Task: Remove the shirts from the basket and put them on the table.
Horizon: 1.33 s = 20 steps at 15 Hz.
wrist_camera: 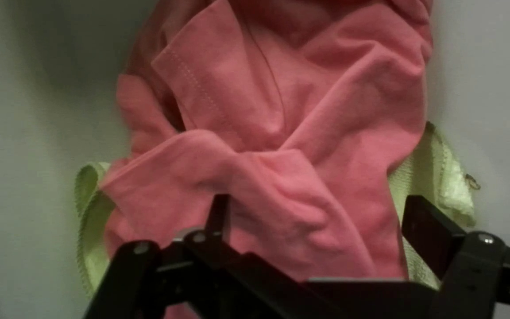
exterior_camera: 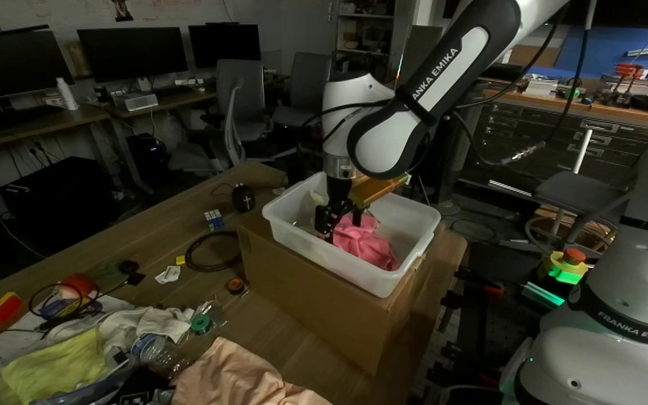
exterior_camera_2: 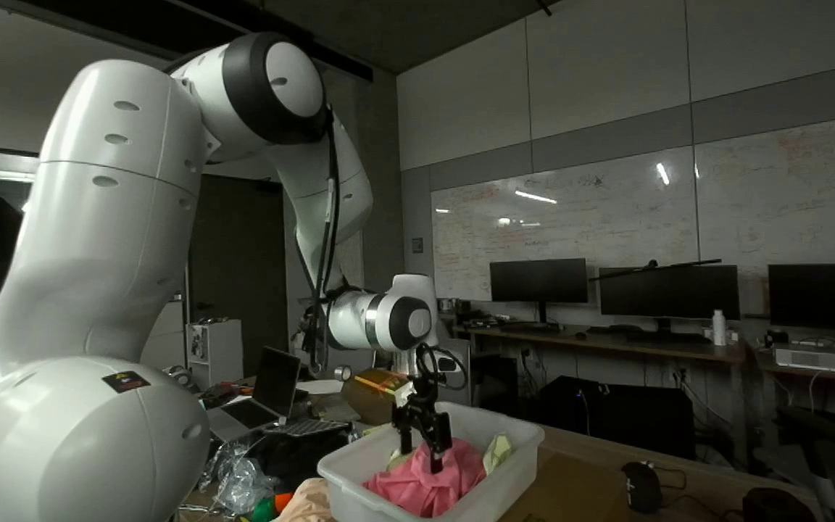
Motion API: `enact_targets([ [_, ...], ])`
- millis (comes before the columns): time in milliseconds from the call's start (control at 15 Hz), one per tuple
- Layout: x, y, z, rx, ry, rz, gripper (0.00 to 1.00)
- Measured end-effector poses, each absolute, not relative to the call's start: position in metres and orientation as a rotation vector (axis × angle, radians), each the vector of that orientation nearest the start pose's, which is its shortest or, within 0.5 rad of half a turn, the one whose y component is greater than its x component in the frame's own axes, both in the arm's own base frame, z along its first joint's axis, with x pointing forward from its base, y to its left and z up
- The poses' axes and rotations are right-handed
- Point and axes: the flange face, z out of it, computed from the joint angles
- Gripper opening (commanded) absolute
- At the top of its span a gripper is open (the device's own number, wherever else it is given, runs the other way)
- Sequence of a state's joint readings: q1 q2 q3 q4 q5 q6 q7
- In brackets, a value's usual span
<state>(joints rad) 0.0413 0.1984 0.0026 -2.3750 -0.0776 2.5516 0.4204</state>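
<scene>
The basket is a white plastic bin (exterior_camera: 301,233), also in an exterior view (exterior_camera_2: 512,482). A crumpled pink shirt (exterior_camera: 366,244) lies in it, seen in an exterior view (exterior_camera_2: 421,496) and the wrist view (wrist_camera: 348,102). A pale yellow-green cloth (wrist_camera: 427,173) sticks out from under the pink shirt on both sides; it shows in an exterior view (exterior_camera_2: 497,453). My gripper (exterior_camera: 342,229) points down inside the basket, over the pink shirt (exterior_camera_2: 421,458). In the wrist view its fingers (wrist_camera: 317,212) are wide apart with pink fabric between and below them. Whether the fingertips touch the fabric is unclear.
The basket stands on a cardboard box (exterior_camera: 313,298) on the wooden table (exterior_camera: 279,337). A peach cloth (exterior_camera: 239,377), a yellow cloth (exterior_camera: 57,363), a plastic bottle (exterior_camera: 158,354), a cable loop (exterior_camera: 192,261) and a puzzle cube (exterior_camera: 214,220) lie on the table. A laptop (exterior_camera_2: 272,388) stands behind.
</scene>
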Motion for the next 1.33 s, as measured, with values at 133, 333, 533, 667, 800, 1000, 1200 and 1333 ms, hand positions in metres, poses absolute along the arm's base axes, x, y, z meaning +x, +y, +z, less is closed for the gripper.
enact_targets([
  [133,0.506,0.018,0.231,-3.154,0.507,-0.001,1.0],
  [333,0.505,0.009,0.219,-3.185,0.533,0.0,0.74],
  [533,0.505,0.006,0.213,-3.207,0.554,0.0,0.5],
  [667,0.505,0.007,0.213,-3.214,0.563,-0.008,0.36],
  [800,0.506,0.008,0.213,-3.214,0.561,-0.015,0.2],
  [1000,0.506,0.012,0.214,-3.214,0.55,-0.025,0.07],
  [1200,0.506,0.018,0.219,-3.21,0.528,-0.032,0.1],
  [1333,0.505,0.022,0.226,-3.208,0.499,-0.031,0.1],
])
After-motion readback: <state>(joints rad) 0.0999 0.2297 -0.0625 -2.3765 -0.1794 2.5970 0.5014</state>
